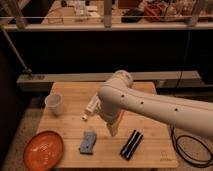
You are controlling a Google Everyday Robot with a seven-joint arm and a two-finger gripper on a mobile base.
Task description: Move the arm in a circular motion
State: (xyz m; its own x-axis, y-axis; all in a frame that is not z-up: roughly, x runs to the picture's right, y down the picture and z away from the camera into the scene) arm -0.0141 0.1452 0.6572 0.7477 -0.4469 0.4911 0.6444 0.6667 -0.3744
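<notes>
The arm (150, 102) is a thick glossy white tube with small dark holes, reaching in from the right edge over the wooden table (70, 110). Its elbow bulges near the table's middle. From there a short segment points down to a small beige tip, the gripper (114, 131), hanging well above the table between the blue sponge (88, 142) and the black object (131, 144).
A white cup (54, 103) stands at the table's left. An orange plate (44, 150) lies at the front left corner. A white tube-like object (90, 108) is partly behind the arm. Black cables (192, 150) lie on the floor at right. A dark railing and shelf run behind.
</notes>
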